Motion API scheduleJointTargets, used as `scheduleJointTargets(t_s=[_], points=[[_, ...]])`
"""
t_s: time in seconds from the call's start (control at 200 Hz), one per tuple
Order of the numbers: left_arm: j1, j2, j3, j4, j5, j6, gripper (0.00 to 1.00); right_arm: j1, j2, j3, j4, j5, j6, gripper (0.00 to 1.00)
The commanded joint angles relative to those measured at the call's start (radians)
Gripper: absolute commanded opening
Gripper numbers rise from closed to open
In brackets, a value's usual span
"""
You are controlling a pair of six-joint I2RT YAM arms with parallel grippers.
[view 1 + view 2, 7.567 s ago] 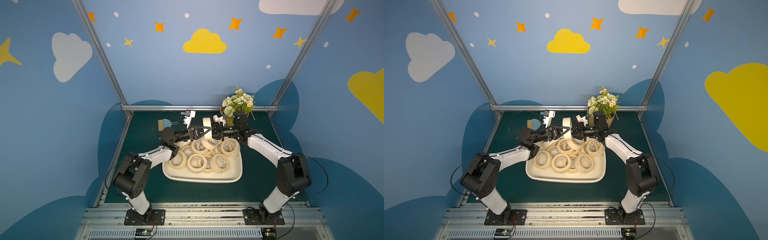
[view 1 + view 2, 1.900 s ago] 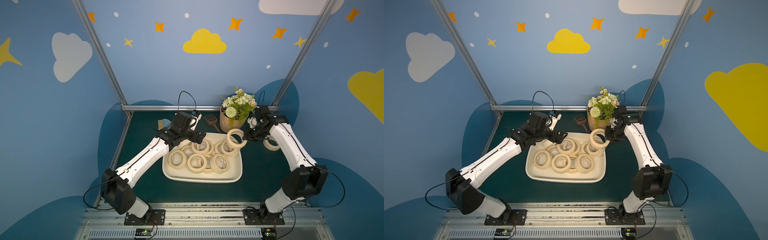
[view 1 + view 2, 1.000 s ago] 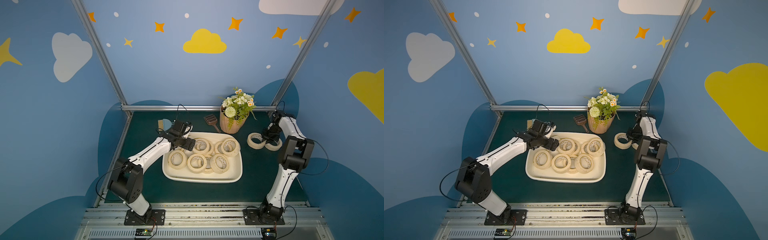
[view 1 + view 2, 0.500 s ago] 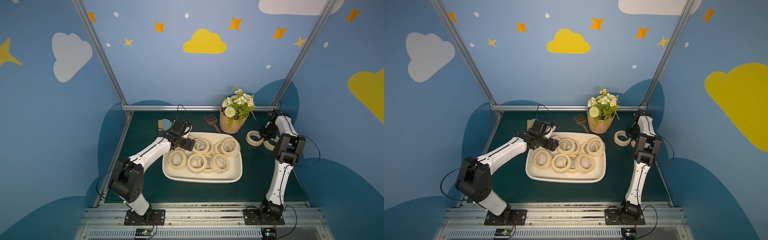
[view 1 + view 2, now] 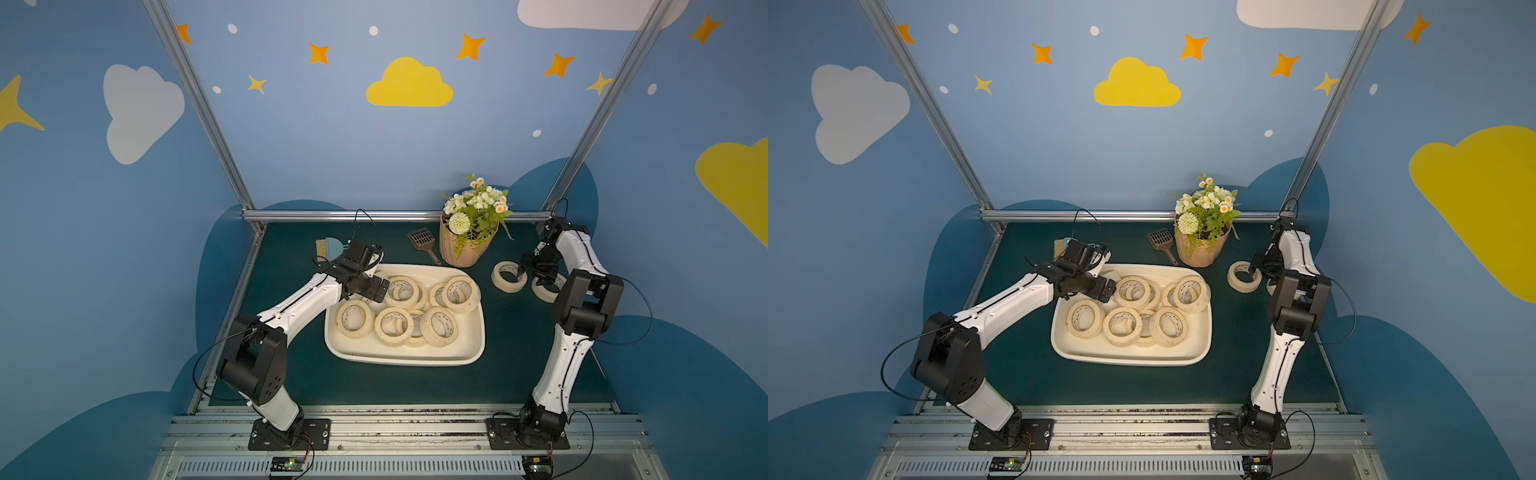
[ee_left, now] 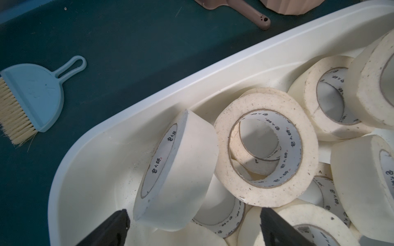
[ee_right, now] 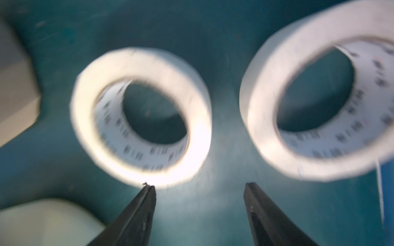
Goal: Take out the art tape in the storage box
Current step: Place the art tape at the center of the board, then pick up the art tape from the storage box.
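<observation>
The cream-white storage box [image 5: 403, 360] [image 5: 1129, 360] holds several beige art tape rolls [image 5: 459, 294] [image 5: 1190, 294]. My left gripper [image 5: 376, 286] [image 6: 194, 213] hangs open over the box's far left corner. Its jaws straddle a roll standing on edge [image 6: 179, 170] without touching it. Two more rolls [image 5: 509, 276] [image 5: 548, 286] lie flat on the green mat, right of the box. My right gripper [image 5: 524, 272] [image 7: 199, 186] is open and empty just above them. In the right wrist view one fingertip [image 7: 149, 191] is at the rim of the nearer roll [image 7: 140, 168].
A tan flower pot [image 5: 465, 245] with flowers stands behind the box, with a brown scoop [image 5: 422, 241] beside it. A blue dustpan and brush [image 5: 328, 248] [image 6: 32, 93] lie at the back left. The right arm's wrist [image 5: 586, 303] stands over the right-hand rolls.
My right gripper has opened and let go of the roll, which now lies on the mat beside the other one. The left gripper stayed open over the box.
</observation>
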Motion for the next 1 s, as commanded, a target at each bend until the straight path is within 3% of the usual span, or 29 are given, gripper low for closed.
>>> scheduleJointTargets(t_s=[0.0, 0.225, 0.33, 0.42, 0.581, 0.691, 0.866, 0.991], points=[[0.011, 0.05, 0.035, 0.008, -0.014, 0.052, 0.99, 0.067, -0.163, -0.113, 0.019, -0.07, 0.002, 0.71], [0.047, 0.143, 0.092, -0.005, 0.025, 0.071, 0.94, 0.191, -0.357, -0.345, 0.048, -0.114, 0.009, 0.71], [0.056, 0.165, 0.099, -0.007, 0.056, 0.076, 0.86, 0.236, -0.421, -0.416, 0.047, -0.117, 0.015, 0.71], [0.059, 0.171, 0.1, -0.005, 0.067, 0.071, 0.68, 0.271, -0.469, -0.463, 0.044, -0.117, 0.015, 0.71], [0.061, 0.154, 0.099, 0.002, 0.063, 0.059, 0.24, 0.319, -0.533, -0.511, 0.018, -0.111, 0.016, 0.71], [0.061, 0.111, 0.108, -0.016, 0.032, 0.041, 0.06, 0.351, -0.579, -0.528, 0.015, -0.154, 0.029, 0.71], [0.058, -0.053, 0.09, 0.002, 0.017, -0.038, 0.03, 0.418, -0.619, -0.506, 0.049, -0.258, 0.068, 0.7], [0.056, -0.163, 0.026, 0.078, 0.128, -0.135, 0.03, 0.48, -0.605, -0.456, 0.087, -0.302, 0.1, 0.7]])
